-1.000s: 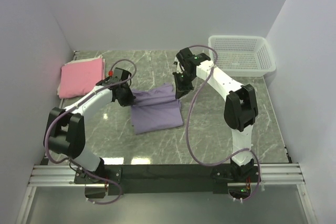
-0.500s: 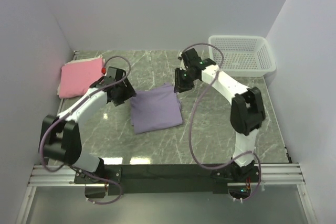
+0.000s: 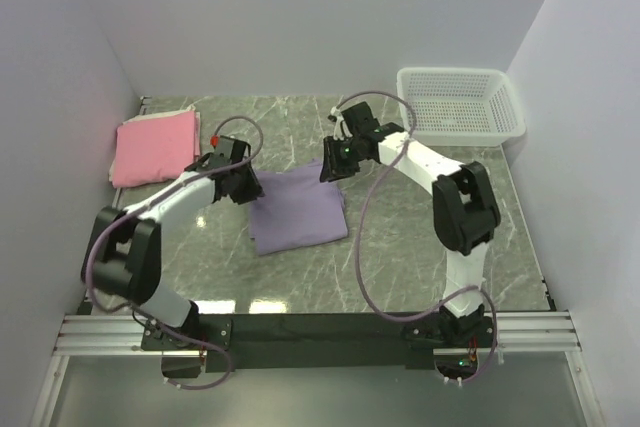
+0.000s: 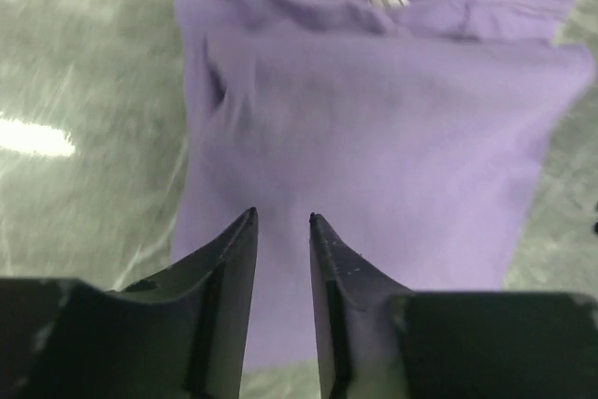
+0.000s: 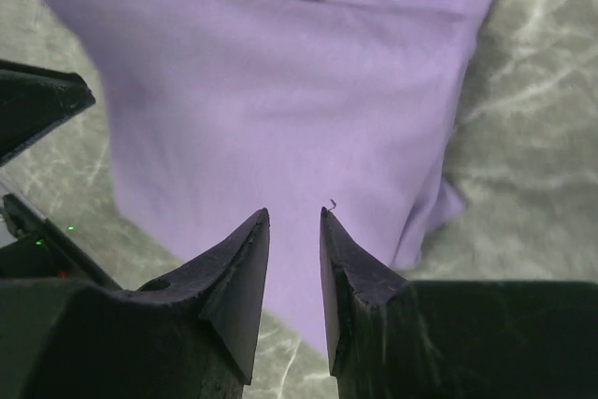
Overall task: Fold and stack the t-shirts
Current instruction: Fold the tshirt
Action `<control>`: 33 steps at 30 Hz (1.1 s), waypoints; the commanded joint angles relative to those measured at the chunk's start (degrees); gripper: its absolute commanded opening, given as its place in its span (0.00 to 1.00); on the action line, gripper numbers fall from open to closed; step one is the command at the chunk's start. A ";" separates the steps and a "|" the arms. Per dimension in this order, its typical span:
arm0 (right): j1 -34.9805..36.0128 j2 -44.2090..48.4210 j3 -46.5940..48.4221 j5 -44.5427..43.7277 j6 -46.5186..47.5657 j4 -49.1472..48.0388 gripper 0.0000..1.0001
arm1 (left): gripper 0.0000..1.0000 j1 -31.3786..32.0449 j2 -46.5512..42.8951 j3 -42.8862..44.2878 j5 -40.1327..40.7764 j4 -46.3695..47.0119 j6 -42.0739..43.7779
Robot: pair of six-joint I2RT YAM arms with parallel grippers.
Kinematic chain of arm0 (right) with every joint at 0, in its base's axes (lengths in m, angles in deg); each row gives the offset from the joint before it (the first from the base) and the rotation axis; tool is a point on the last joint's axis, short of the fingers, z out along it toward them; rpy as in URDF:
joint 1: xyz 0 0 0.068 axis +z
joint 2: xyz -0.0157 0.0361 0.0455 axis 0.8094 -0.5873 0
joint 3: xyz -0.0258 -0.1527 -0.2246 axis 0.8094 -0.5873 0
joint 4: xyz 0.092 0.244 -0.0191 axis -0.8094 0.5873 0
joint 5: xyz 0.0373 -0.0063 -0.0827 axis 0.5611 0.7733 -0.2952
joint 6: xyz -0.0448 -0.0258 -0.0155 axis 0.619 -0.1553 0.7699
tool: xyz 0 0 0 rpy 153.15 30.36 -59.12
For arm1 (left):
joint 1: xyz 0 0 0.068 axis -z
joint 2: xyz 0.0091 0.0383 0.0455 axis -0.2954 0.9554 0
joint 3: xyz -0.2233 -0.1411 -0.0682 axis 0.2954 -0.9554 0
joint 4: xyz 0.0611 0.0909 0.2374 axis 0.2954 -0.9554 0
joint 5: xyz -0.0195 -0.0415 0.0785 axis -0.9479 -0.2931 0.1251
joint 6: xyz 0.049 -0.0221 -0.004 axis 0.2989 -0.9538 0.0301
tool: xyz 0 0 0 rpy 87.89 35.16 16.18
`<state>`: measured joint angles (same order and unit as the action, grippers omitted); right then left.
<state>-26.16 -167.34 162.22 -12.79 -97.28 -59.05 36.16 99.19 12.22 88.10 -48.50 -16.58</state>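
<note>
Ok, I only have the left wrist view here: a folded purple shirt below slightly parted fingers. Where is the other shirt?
Observer: The pink t-shirt lies folded at the far left corner of the table, apart from the purple t-shirt.
Operator: And the right gripper?
Observer: The right gripper hangs over the purple t-shirt's far right corner, jaws slightly apart, nothing between them.
Operator: Anything else on the table?
Observer: A white mesh basket stands at the far right corner.
</note>
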 commanded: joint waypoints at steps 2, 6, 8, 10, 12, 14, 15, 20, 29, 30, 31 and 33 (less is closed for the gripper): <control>0.16 -6.79 8.03 2.40 2.07 -1.99 0.35 | 0.31 -0.52 7.85 8.04 -0.01 3.72 2.04; -0.72 -14.43 16.02 2.57 2.08 -1.46 0.35 | 0.26 -3.41 13.76 11.56 -0.01 5.56 1.25; -1.60 -18.29 18.58 2.92 1.29 -1.28 0.35 | 0.25 -5.08 17.00 11.74 -0.54 6.52 0.20; -2.12 -20.94 22.10 3.80 0.93 -0.58 0.35 | 0.26 -6.23 20.25 11.39 -2.81 7.49 -0.77; -2.74 -23.50 24.47 4.07 0.14 -0.58 0.35 | 0.26 -7.64 22.46 11.57 -5.01 7.85 -0.95; -3.09 -23.95 25.44 5.21 -0.04 -0.40 0.35 | 0.27 -8.26 24.05 11.83 -6.42 7.76 -0.60; -3.09 -23.34 24.84 5.56 0.05 -0.75 0.35 | 0.28 -8.26 23.88 11.74 -6.69 8.11 -0.34; -4.06 -14.30 16.15 6.18 2.24 -9.00 0.36 | 0.47 -8.26 15.37 8.67 -5.38 9.78 1.86; -6.17 -15.24 12.62 8.81 6.03 -8.84 0.45 | 0.70 -8.26 11.65 5.94 -1.32 10.05 8.36; -6.26 -15.59 12.62 8.99 5.94 -9.53 0.45 | 0.69 -8.26 12.45 6.12 -1.42 10.22 8.54; -6.17 -16.03 12.53 8.82 6.03 -9.80 0.45 | 0.69 -8.26 13.85 6.38 -1.51 10.57 8.80; -6.26 -16.82 12.79 8.81 6.03 -9.63 0.45 | 0.66 -8.26 15.87 7.17 -1.51 10.57 8.89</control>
<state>-32.19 -182.83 173.56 -5.20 -92.85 -66.98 27.99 112.35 17.68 85.63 -38.73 -10.07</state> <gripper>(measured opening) 0.446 0.668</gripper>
